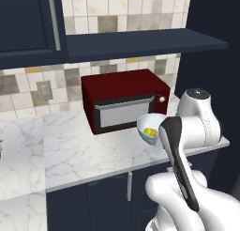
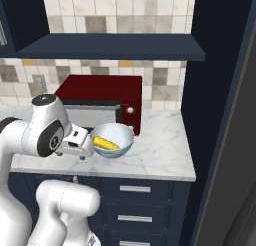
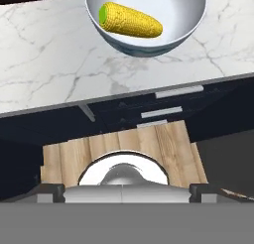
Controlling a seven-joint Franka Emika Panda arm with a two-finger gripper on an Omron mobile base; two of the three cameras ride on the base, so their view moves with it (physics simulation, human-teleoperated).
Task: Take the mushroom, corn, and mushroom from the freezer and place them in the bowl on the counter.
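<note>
The bowl [image 2: 120,131] stands on the marbled counter [image 2: 155,155] in front of the microwave, near the front edge. A yellow corn [image 2: 106,143] with a green end lies inside it, and the corn [image 3: 130,20] also shows in the bowl [image 3: 183,27] at the top of the hand view. My gripper [image 2: 82,147] hangs just left of the bowl over the counter's front edge, pointing down. Its dark fingertips [image 3: 49,191] stand wide apart with nothing between them. The dark freezer [image 2: 220,90] rises right of the counter. The mushroom is out of view.
A dark red microwave [image 1: 124,105] sits at the back of the counter. A navy shelf [image 2: 115,46] hangs above it. Navy drawers with silver handles [image 2: 135,189] run under the worktop. My own arm [image 1: 180,155] covers part of the bowl [image 1: 146,123] in the left base view.
</note>
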